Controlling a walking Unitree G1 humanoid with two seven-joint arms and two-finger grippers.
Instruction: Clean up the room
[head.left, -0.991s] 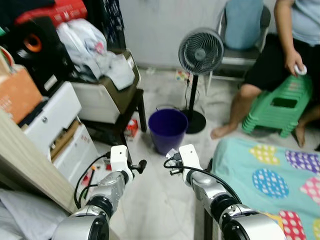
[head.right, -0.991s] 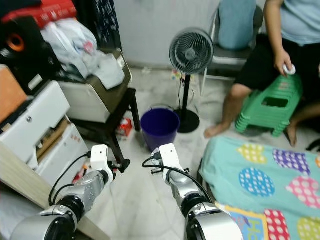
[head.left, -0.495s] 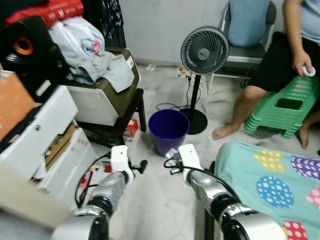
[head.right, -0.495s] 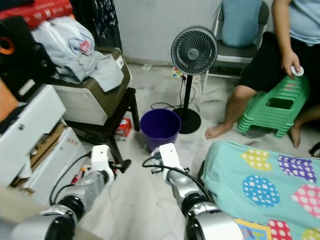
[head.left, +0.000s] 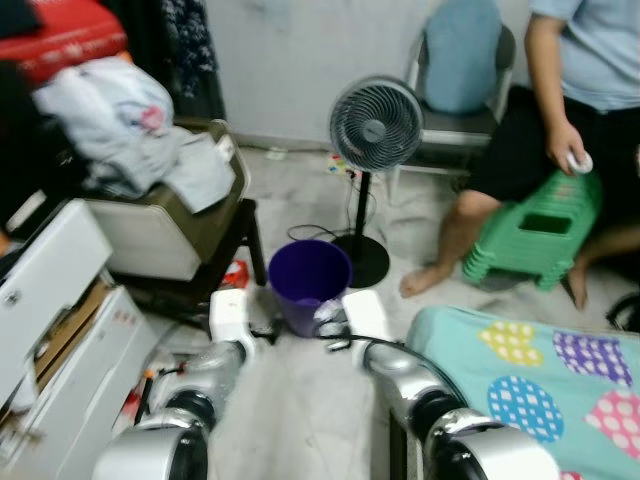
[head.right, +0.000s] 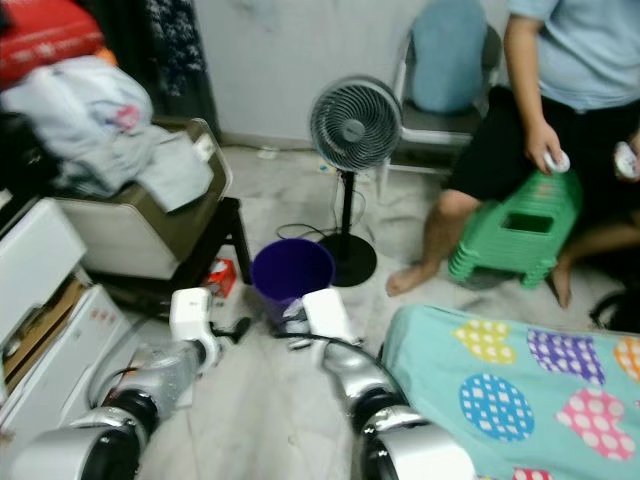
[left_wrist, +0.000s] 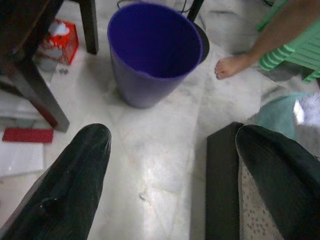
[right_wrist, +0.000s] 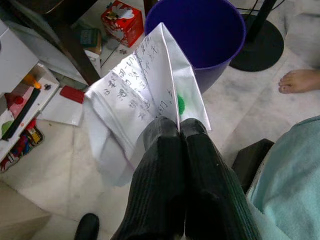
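Observation:
A purple bin (head.left: 308, 280) stands open on the pale floor just beyond both grippers. My right gripper (right_wrist: 179, 124) is shut on a folded white paper (right_wrist: 145, 95) with handwriting and a green spot. The paper hangs near the rim of the purple bin (right_wrist: 200, 35), on its near side. My left gripper (left_wrist: 173, 137) is open with nothing between its fingers and points at the floor in front of the purple bin (left_wrist: 152, 50). In the left eye view both grippers (head.left: 262, 328) (head.left: 335, 330) sit low, right before the bin.
A standing fan (head.left: 375, 125) is behind the bin. A person sits at the back right by green stools (head.left: 530, 225), one bare foot (left_wrist: 232, 65) near the bin. A dotted bed cover (head.left: 540, 350) lies right. A dark table (head.left: 240, 225), white drawers (head.left: 50, 300) and a red box (right_wrist: 122, 20) crowd the left.
The camera has shifted, and the bin now sits closer to both grippers. The right gripper still holds the paper; the left stays open.

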